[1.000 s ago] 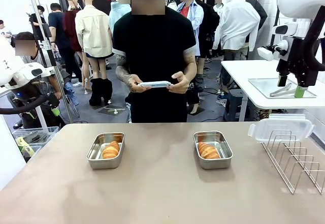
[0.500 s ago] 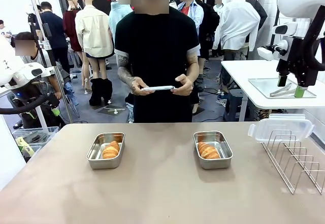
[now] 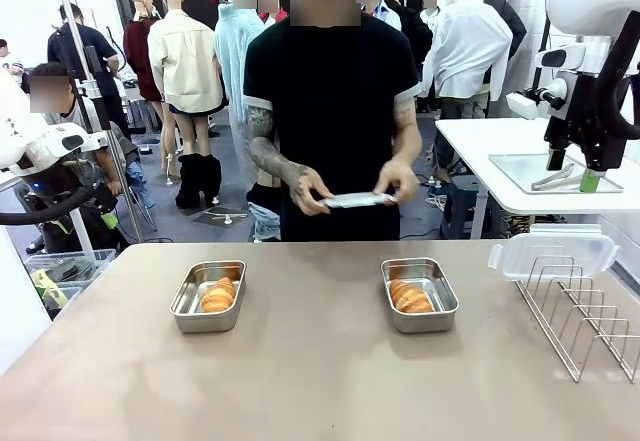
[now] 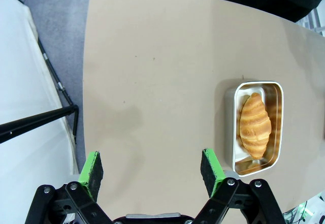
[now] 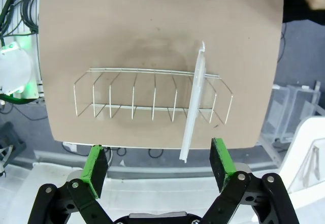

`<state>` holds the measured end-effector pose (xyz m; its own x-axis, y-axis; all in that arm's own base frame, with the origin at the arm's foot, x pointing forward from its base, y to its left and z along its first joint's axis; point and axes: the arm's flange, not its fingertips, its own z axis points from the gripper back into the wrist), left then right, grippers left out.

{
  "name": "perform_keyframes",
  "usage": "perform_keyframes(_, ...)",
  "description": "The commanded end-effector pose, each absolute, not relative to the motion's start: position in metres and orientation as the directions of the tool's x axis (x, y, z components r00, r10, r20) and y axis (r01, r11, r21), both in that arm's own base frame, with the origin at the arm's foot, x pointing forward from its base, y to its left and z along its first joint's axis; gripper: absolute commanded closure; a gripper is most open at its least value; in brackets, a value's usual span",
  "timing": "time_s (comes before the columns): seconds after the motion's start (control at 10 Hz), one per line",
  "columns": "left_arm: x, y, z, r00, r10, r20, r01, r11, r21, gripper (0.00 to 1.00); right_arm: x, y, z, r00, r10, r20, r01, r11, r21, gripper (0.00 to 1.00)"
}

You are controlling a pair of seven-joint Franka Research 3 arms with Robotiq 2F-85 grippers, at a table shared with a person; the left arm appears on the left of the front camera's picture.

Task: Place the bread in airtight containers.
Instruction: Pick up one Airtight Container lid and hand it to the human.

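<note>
On the table (image 3: 320,391), one croissant (image 3: 218,295) lay in the left pan (image 3: 205,324), another croissant (image 3: 410,297) in the right pan (image 3: 426,325). Left end effector (image 4: 152,165) and right end effector (image 5: 158,162) stood apart, empty; next, fetch the racked lid (image 3: 553,253).

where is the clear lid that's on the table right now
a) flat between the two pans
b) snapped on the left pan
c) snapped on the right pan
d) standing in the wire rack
d: the clear lid stands on edge in the wire rack, while the left pan and right pan are uncovered.

Tan table (image 3: 320,386) carries left pan (image 3: 206,324), right pan (image 3: 426,324); wire rack (image 3: 583,309).
</note>
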<state>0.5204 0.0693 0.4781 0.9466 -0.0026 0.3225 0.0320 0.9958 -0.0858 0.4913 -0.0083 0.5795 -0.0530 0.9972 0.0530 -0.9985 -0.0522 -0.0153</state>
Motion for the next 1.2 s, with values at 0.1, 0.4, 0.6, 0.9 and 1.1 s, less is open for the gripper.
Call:
perform_keyframes(0.1, 0.5191, 0.0704, 0.4803, 0.947, -0.009, 0.322, 0.035, 0.997, -0.075, 0.0, 0.4938, -0.0086, 0.5819, -0.056, 0.997, 0.056, -0.998, -0.056, -0.005, 0.0)
perform_keyframes(0.4, 0.5191, 0.0704, 0.4803, 0.947, -0.009, 0.322, 0.035, 0.997, -0.075, 0.0, 0.4938, -0.0086, 0.5819, -0.056, 0.997, 0.056, -0.998, -0.056, -0.005, 0.0)
perform_keyframes(0.6, 0.5191, 0.0704, 0.4803, 0.947, -0.009, 0.322, 0.035, 0.997, -0.075, 0.0, 0.4938, -0.0086, 0.5819, -0.056, 0.997, 0.056, -0.998, -0.056, -0.005, 0.0)
perform_keyframes(0.9, 0.5191, 0.0704, 0.4803, 0.947, -0.009, 0.322, 0.035, 0.997, -0.075, 0.0, 0.4938, -0.0086, 0.5819, -0.056, 0.997, 0.056, -0.998, -0.056, -0.005, 0.0)
perform_keyframes(1.1, 0.5191, 0.0704, 0.4803, 0.947, -0.009, 0.322, 0.035, 0.997, -0.075, 0.0, 0.4938, -0.0086, 0.5819, -0.056, 0.997, 0.056, -0.998, -0.056, -0.005, 0.0)
